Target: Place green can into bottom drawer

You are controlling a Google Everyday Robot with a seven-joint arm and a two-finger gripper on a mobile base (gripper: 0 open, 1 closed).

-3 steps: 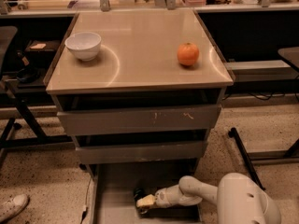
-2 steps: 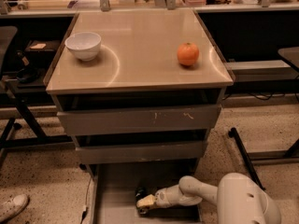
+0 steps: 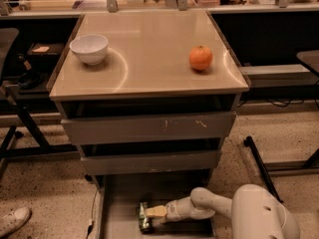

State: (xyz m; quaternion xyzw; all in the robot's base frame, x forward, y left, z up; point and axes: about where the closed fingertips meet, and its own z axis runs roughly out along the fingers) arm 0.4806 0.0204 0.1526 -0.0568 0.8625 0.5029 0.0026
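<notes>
The green can (image 3: 144,218) lies low inside the open bottom drawer (image 3: 122,203), near the middle of its grey floor. My gripper (image 3: 155,212) reaches into the drawer from the right, at the end of my white arm (image 3: 209,207). It is open at the green can, which rests at or just above the drawer floor. The two upper grey drawers (image 3: 149,128) sit above, pushed nearly in.
A white bowl (image 3: 89,48) stands at the left of the cabinet top and an orange (image 3: 200,58) at the right. My white base (image 3: 264,215) is at the lower right. A chair leg (image 3: 259,163) is on the right and a shoe (image 3: 12,222) at the lower left.
</notes>
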